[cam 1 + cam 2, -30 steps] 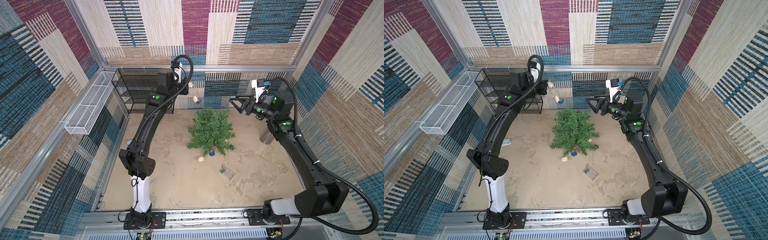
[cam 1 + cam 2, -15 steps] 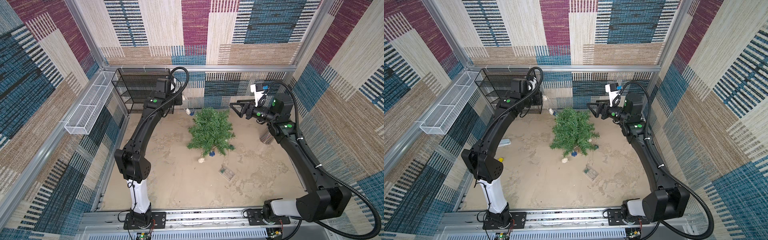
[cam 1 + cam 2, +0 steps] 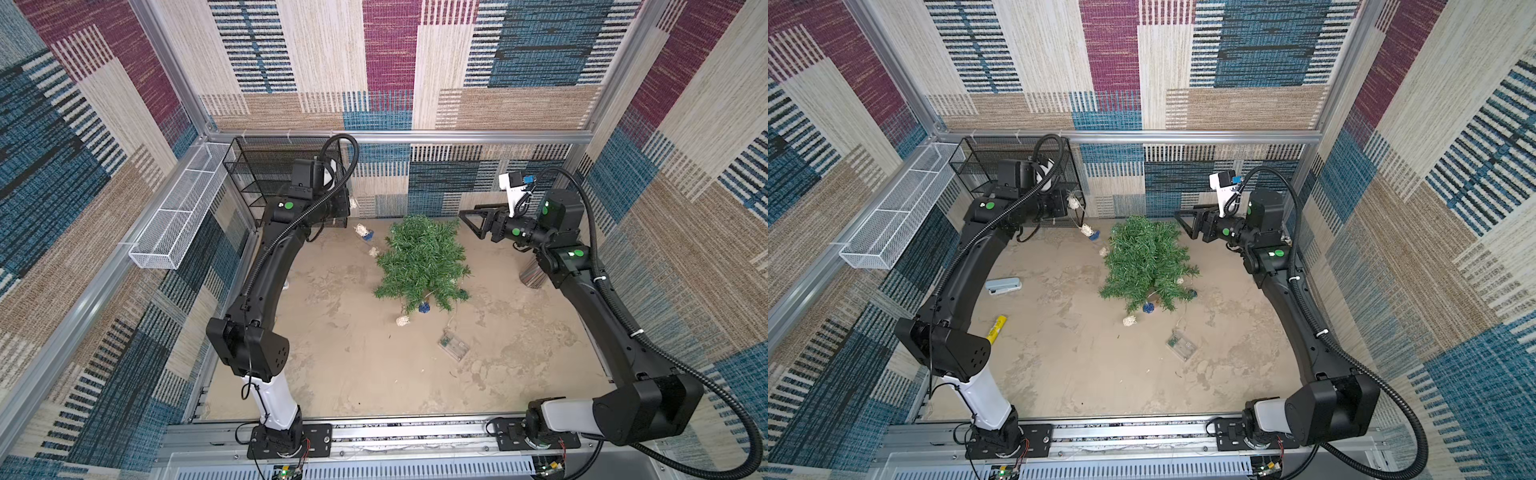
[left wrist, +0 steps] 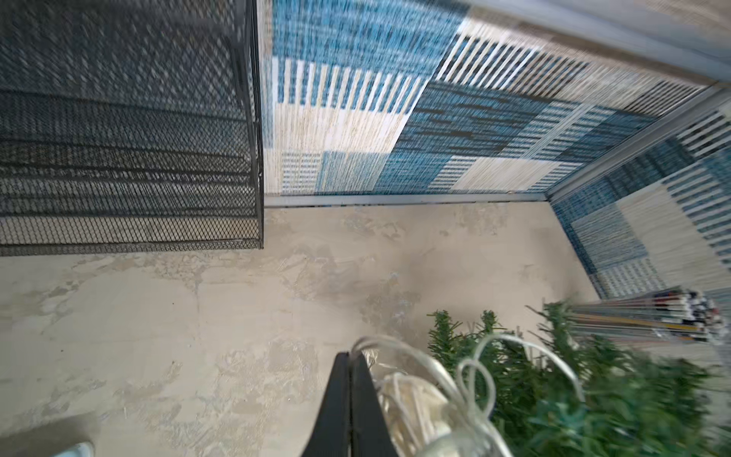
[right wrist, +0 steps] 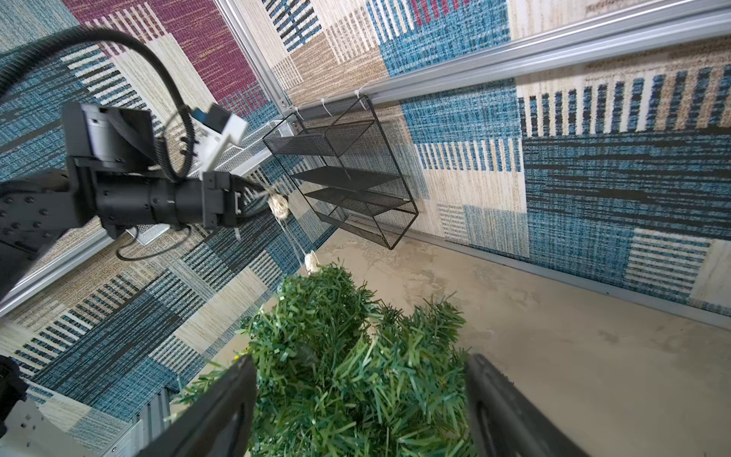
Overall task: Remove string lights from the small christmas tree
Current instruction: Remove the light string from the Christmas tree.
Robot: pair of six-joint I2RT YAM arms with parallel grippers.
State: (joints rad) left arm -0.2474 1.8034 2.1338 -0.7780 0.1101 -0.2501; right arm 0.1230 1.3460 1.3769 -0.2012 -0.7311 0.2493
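The small christmas tree [image 3: 422, 262] [image 3: 1146, 262] stands at the back middle of the floor. The string lights trail from it: cream and blue balls [image 3: 361, 230] [image 3: 1087, 229] hang to its left. More balls [image 3: 1129, 321] and the clear battery box [image 3: 454, 345] [image 3: 1180, 345] lie in front. My left gripper [image 4: 350, 356] [image 3: 1069, 203] [image 5: 257, 188] is shut on the wire beside a cream ball [image 5: 279, 205], up near the black shelf. My right gripper [image 5: 360, 362] [image 3: 467, 210] is open, its fingers to the right of the treetop, not touching.
A black mesh shelf [image 3: 286, 166] and a white wire basket [image 3: 174, 224] hang at the back left. A cylinder of coloured sticks [image 3: 532, 276] [image 4: 641, 320] stands behind the right arm. A grey-blue object [image 3: 1003, 285] and a yellow tube [image 3: 996, 328] lie near the left arm.
My left gripper has moved left and down toward the shelf, drawing the strand's upper balls away from the treetop. The right gripper has barely shifted.
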